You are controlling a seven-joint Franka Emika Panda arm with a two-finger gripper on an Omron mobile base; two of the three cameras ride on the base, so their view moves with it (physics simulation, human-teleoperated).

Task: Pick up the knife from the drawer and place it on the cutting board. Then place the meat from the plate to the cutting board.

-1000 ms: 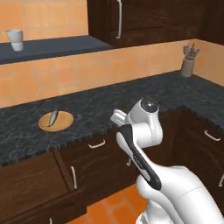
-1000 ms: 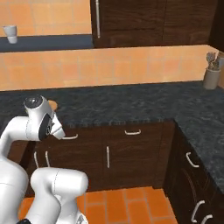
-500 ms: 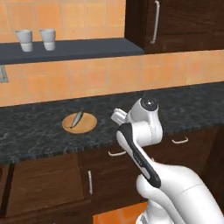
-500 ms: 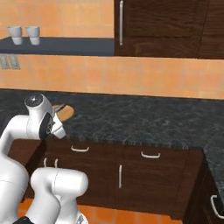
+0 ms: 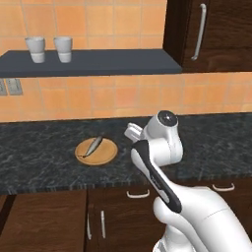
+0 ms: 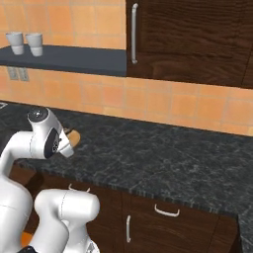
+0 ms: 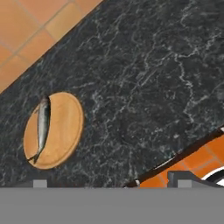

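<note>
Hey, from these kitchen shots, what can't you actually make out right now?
- Plate, right base view: mostly hidden behind the arm.
- Fish, left base view: too small for head or tail detail.
- Gripper, hand view: all but the fingertips cut off by the bottom edge.
- Cups on the shelf: contents can't be seen.

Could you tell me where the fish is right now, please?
The fish lies on the round tan plate on the dark counter, left of the arm in the left base view, below the shelf holding two cups.
</note>
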